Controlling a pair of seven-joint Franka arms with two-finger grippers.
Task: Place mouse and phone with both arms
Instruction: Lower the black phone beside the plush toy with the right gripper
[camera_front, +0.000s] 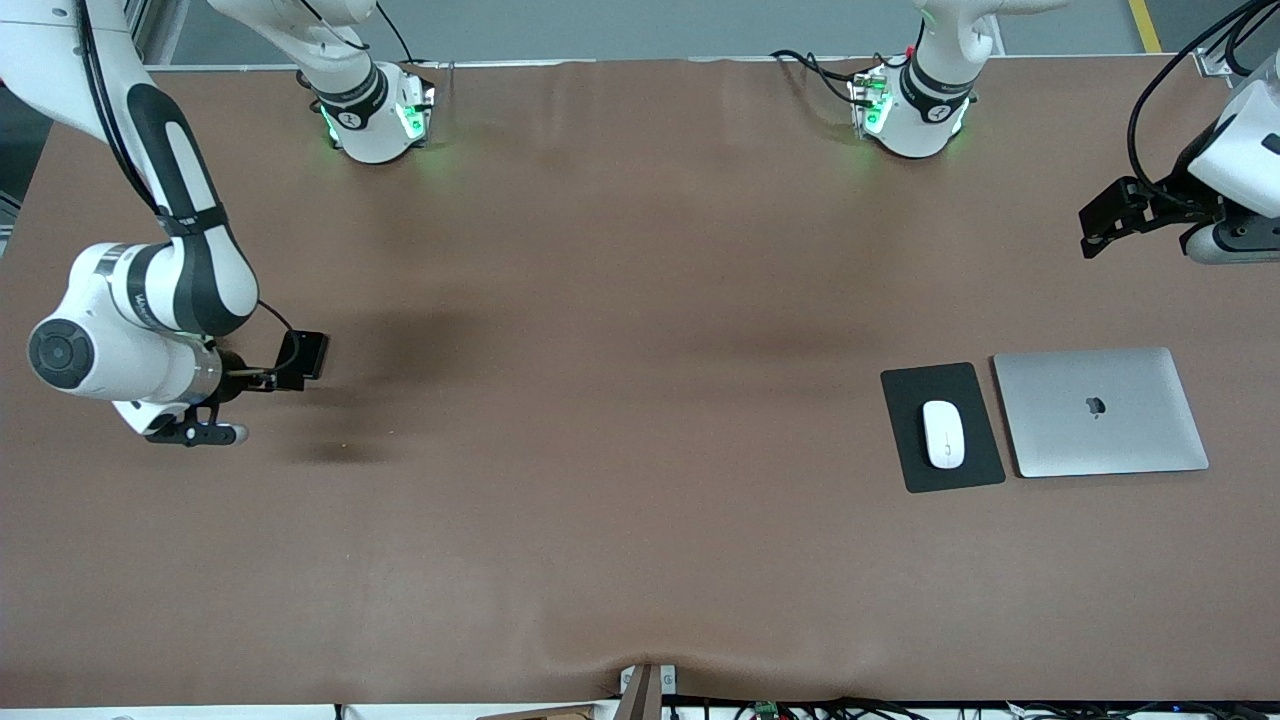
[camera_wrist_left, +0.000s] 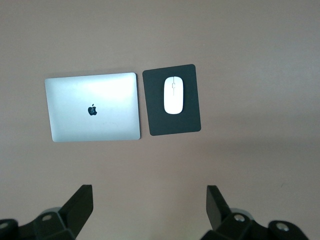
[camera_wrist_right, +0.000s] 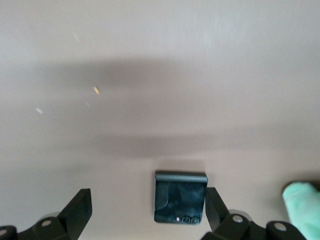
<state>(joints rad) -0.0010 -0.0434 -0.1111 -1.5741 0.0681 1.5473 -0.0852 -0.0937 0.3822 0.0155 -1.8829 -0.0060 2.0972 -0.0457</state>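
Brown matte cloth, faintly creased, covers the table (camera_front: 600, 400). Toward the left arm's end lies a flat black pad (camera_front: 941, 427), a rectangle with rounded corners, and on it sits the mouse (camera_front: 943, 434), a glossy white oval with a thin grey line near 1 end. Just beside the pad, nearer the table's end, is a closed laptop (camera_front: 1100, 411) of brushed silver metal, apart from the pad by a narrow strip of cloth.

At the right arm's end, the right gripper (camera_wrist_right: 147, 196) is low over the cloth with its 2 black fingers spread wide. The phone (camera_wrist_right: 180, 197), a glossy black near-square slab with rounded corners, lies on the cloth below them.

The left gripper (camera_wrist_left: 150, 192) hangs high over the left arm's end of the table, jaws wide apart and holding nothing.
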